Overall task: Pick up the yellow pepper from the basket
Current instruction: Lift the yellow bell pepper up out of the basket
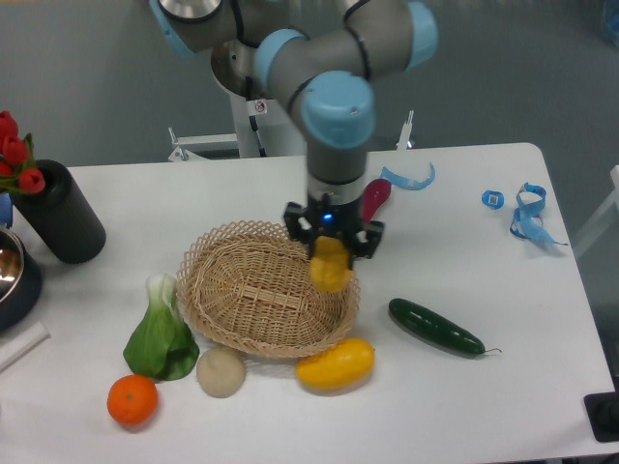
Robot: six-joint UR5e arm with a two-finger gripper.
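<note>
Gripping the yellow pepper (330, 266), the gripper (332, 253) hangs over the right rim of the basket (247, 295), its two dark fingers pressed on the pepper's upper sides. The pepper sits directly below the gripper body, between the fingers, and most of it shows beneath them. Its long axis runs roughly up and down, and its lower end hangs free above the wicker at the basket's right edge; whether it touches the rim cannot be told from this view.

From the left of the table: a black cylinder (60, 213) holds red tulips (14, 155), and the edge of a dark bowl (14, 275) shows below it. A green leafy vegetable (160, 333) lies against the basket's left side, with an orange (132, 399) near the front edge and a pale round potato (221, 371) just beside the basket's front rim. The basket holds nothing else visible. A smooth yellow mango-like fruit (335, 362) lies just in front of the basket's right side, nearly below the held pepper. Behind the gripper, a dark red vegetable (376, 198) is partly hidden by the arm, with a blue strip (411, 179) by it. A cucumber (435, 327) lies to the right, angled down toward the right. Far right lie a small blue ring (493, 199) and a blue ribbon (529, 215).
</note>
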